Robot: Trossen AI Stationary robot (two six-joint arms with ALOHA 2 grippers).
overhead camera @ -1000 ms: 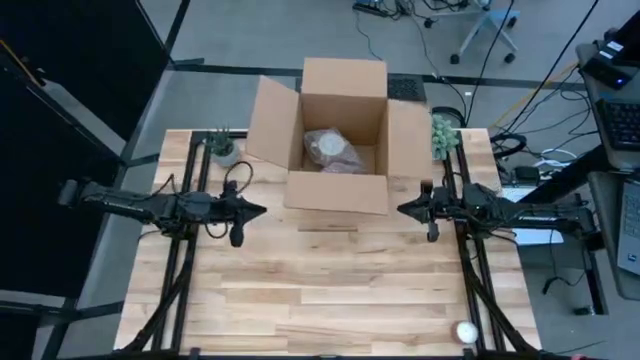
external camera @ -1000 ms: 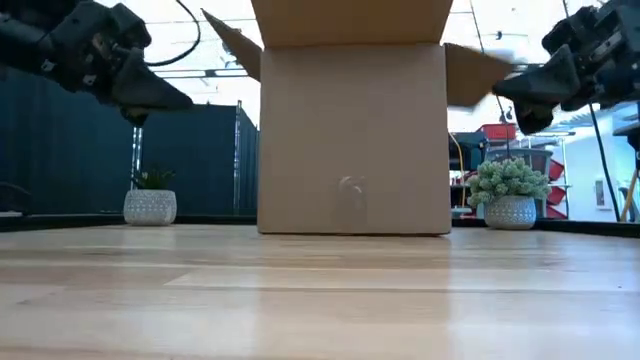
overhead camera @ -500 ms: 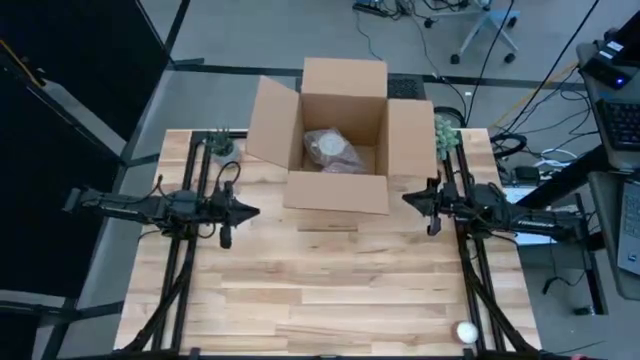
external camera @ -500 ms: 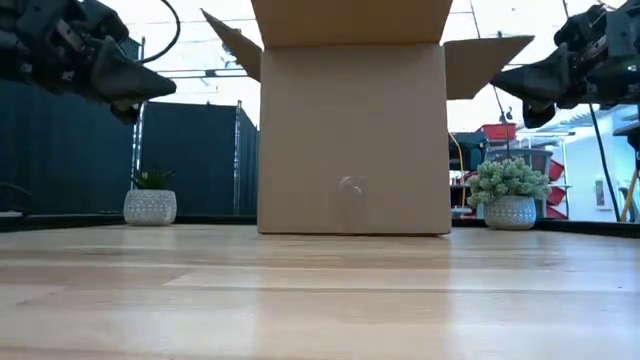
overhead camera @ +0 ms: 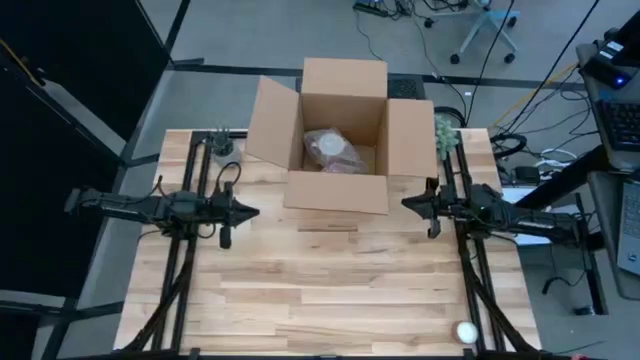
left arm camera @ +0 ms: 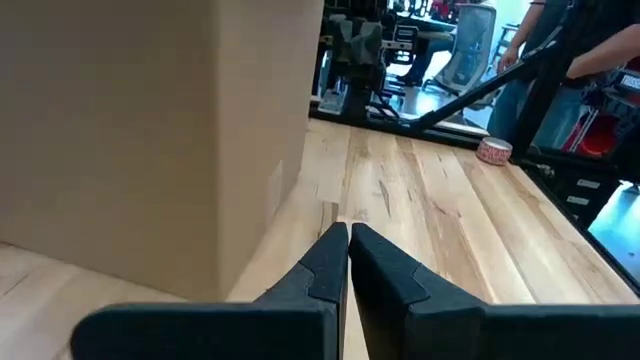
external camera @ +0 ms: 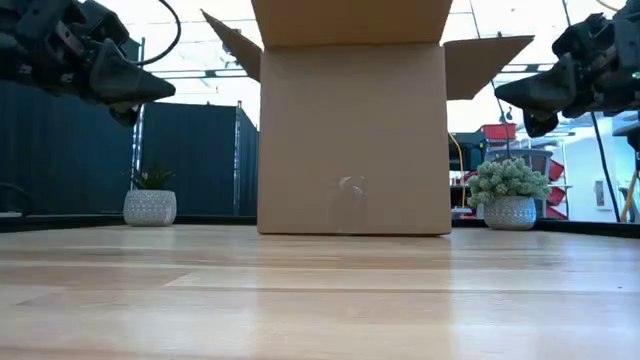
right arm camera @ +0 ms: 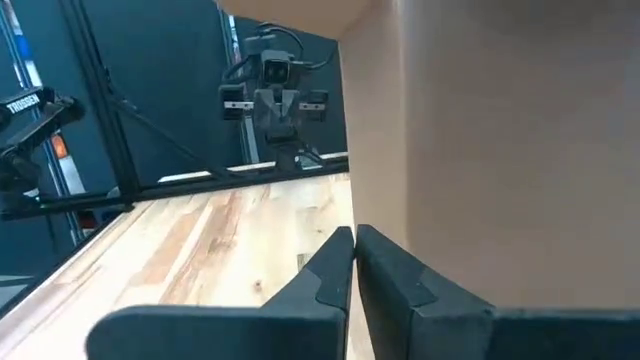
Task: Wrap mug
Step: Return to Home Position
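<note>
Left gripper (overhead camera: 251, 211) and right gripper (overhead camera: 406, 204), fingers (left arm camera: 325, 270) together, flank the box (overhead camera: 336, 192).

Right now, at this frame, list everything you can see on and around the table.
cardboard box: one, brown, flaps open, table's far middle
bubble-wrapped bundle: at least one, clear wrap, inside the box
potted plants: two, green in pale pots, one on each side of the box
tape roll: one, whitish, table's near right corner
table: one, light wood
person: at least one, dark top, beyond the table
left gripper: one, dark, shut, empty, left of the box
right gripper: one, dark, shut, empty, right of the box
</note>
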